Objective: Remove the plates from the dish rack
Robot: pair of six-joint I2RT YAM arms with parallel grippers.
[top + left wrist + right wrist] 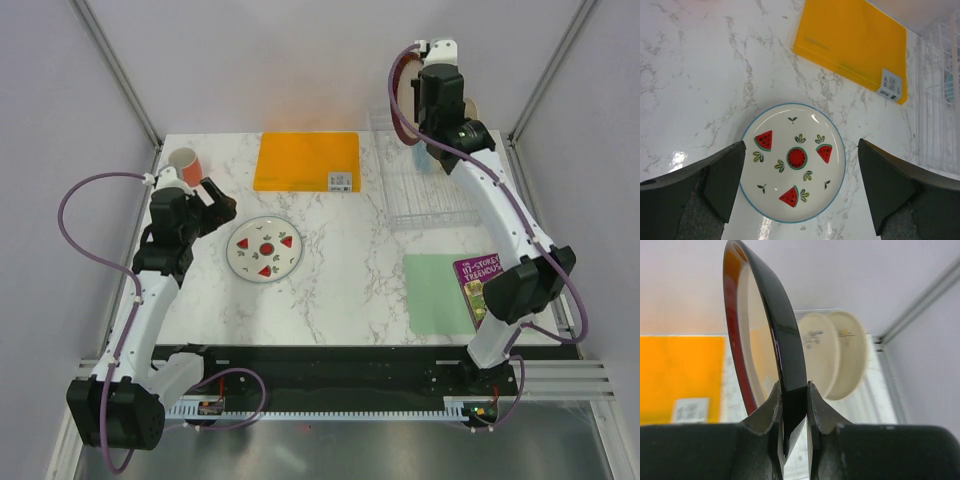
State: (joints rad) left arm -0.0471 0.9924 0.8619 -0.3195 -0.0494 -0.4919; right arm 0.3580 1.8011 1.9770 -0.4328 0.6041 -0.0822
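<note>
The white plate with red fruit marks (265,249) lies flat on the marble table, straight below my left gripper (215,200), which is open and empty; in the left wrist view the plate (792,162) shows between the spread fingers (722,180). My right gripper (420,65) is shut on the rim of the dark-red-rimmed plate (399,80) and holds it upright, high above the wire dish rack (425,190). In the right wrist view the fingers (771,407) pinch that plate's dark edge (785,340). Two cream plates (812,352) (850,355) stand upright behind it.
An orange-red mug (185,163) stands at the far left, close to my left gripper. A flat orange board (305,160) lies at the back middle, next to the rack. A green mat (437,292) and a purple book (480,285) lie at the near right.
</note>
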